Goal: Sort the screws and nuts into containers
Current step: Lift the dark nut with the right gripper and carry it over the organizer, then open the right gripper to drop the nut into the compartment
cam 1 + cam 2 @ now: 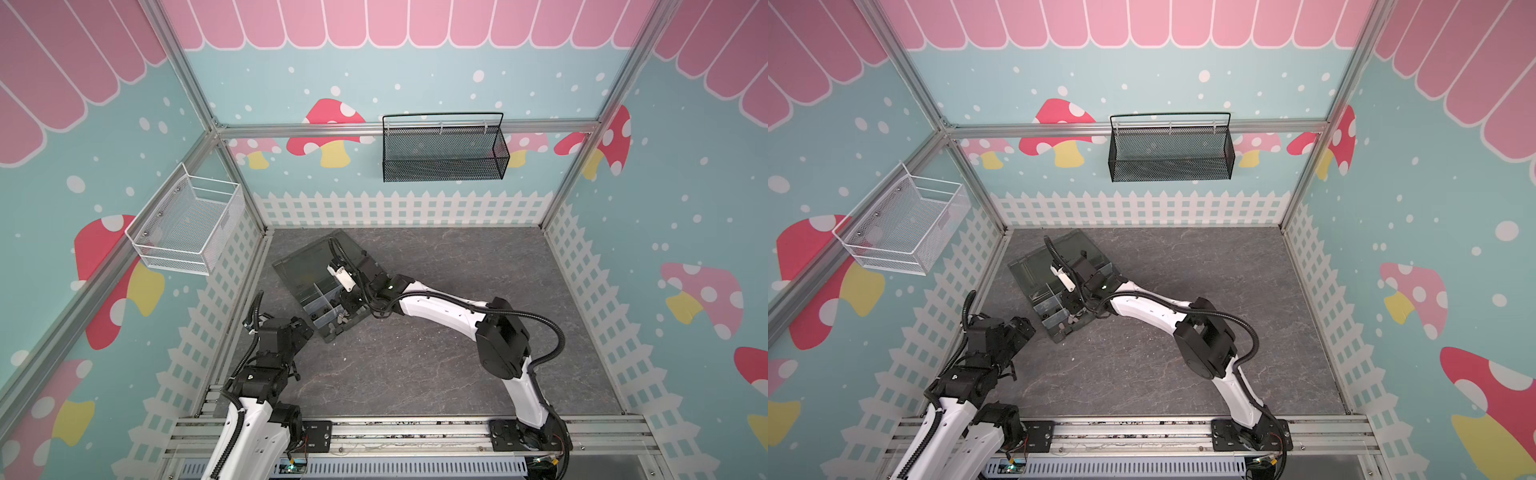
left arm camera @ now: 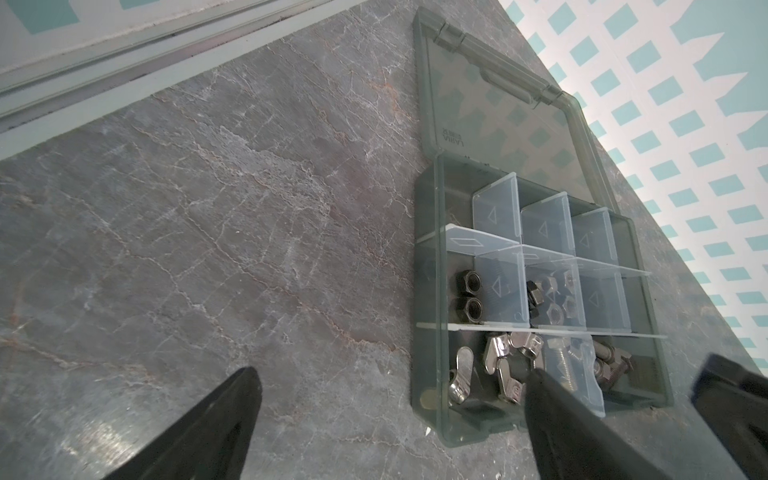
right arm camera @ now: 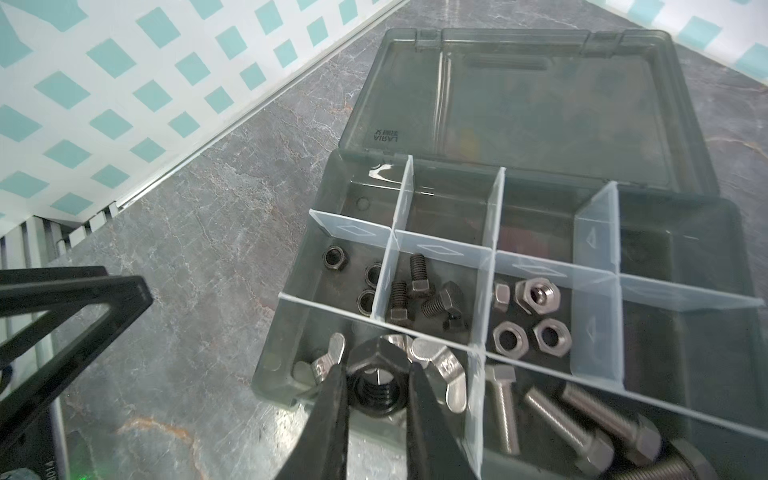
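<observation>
Grey marble-look desk (image 1: 457,332), only the smoky organizer box (image 2: 428,365) sitting on it near the back-left corner, lid (image 3: 540,104) flopped open flat.

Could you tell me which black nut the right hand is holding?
The black nut pinched in the right hand above the wing nuts; the other three lie loose in a compartment.

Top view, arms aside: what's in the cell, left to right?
White wire basket → organizer box → black mesh basket.
</observation>
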`<move>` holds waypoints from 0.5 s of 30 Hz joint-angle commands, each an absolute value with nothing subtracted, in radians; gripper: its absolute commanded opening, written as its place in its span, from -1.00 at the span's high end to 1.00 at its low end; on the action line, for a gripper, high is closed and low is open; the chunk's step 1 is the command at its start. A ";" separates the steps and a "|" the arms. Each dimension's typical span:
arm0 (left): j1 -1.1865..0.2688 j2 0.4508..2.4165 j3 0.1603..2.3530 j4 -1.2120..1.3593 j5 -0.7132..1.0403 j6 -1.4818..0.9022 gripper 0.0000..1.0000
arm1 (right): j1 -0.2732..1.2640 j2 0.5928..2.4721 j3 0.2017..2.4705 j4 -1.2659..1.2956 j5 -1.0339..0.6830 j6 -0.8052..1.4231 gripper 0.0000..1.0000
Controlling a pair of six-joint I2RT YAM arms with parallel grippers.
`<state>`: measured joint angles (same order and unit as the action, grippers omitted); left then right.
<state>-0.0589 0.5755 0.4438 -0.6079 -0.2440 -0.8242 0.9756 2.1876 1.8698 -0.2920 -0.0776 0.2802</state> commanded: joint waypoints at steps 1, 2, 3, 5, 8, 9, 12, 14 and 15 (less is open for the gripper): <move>-0.053 0.575 0.448 -0.588 -0.238 -0.845 -0.99 | 0.996 2.256 1.943 -0.259 -0.085 0.216 0.94; -0.053 0.576 0.446 -0.585 -0.239 -0.845 -1.00 | 0.998 2.275 1.963 -0.250 -0.085 0.209 0.94; -0.053 0.577 0.445 -0.582 -0.237 -0.846 -0.99 | 1.000 2.295 1.984 -0.248 -0.090 0.204 0.94; -0.053 0.581 0.443 -0.578 -0.236 -0.847 -0.99 | 1.004 2.336 2.029 -0.248 -0.105 0.198 0.93; -0.053 0.587 0.444 -0.574 -0.234 -0.847 -0.99 | 1.007 2.394 2.078 -0.256 -0.123 0.195 0.92; -0.053 0.589 0.443 -0.574 -0.233 -0.847 -1.00 | 1.009 2.411 2.092 -0.258 -0.123 0.195 0.91; -0.053 0.590 0.444 -0.571 -0.231 -0.847 -0.99 | 1.012 2.457 2.137 -0.274 -0.123 0.192 0.87; -0.054 0.590 0.445 -0.569 -0.231 -0.847 -1.00 | 1.013 2.481 2.161 -0.276 -0.126 0.188 0.82; -0.053 0.591 0.445 -0.569 -0.231 -0.847 -0.99 | 1.013 2.490 2.169 -0.279 -0.127 0.186 0.78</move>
<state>-0.0589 0.5903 0.4438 -0.5804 -0.2344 -0.8276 1.0042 2.4577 2.1292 -0.2768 -0.1120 0.2138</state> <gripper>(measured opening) 0.996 0.212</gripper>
